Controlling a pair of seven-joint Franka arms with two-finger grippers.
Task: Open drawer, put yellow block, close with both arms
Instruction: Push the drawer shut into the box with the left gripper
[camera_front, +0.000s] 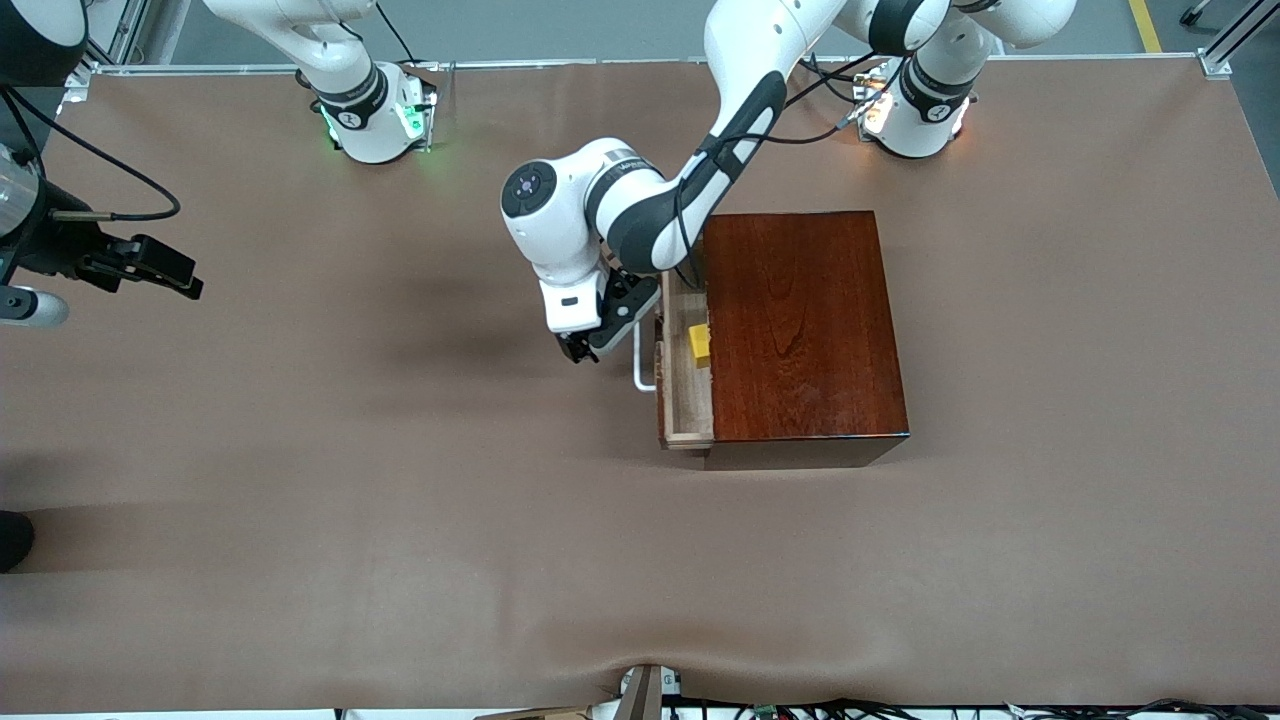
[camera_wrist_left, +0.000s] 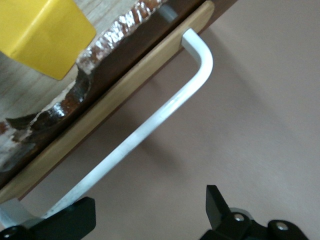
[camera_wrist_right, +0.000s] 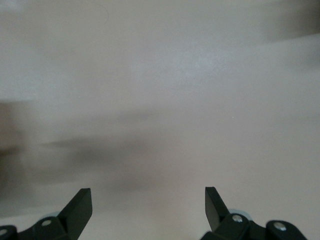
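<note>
Yellow block (camera_front: 699, 343) in part-open drawer (camera_front: 686, 400); table (camera_front: 400, 480) beside bare.

The box (camera_front: 805, 325) is glossy reddish-brown with dark wavy grain. Its drawer (camera_front: 688, 400) is pale wood, with a white handle (camera_front: 640, 362). The block (camera_front: 699, 343) in the drawer is plain yellow. The worktop (camera_front: 400, 500) is matt brown. The arms (camera_front: 600, 215) are white with dark grey joints.

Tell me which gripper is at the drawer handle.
The left gripper, open beside the drawer's white handle; the right gripper waits, open, at the right arm's table end.
</note>
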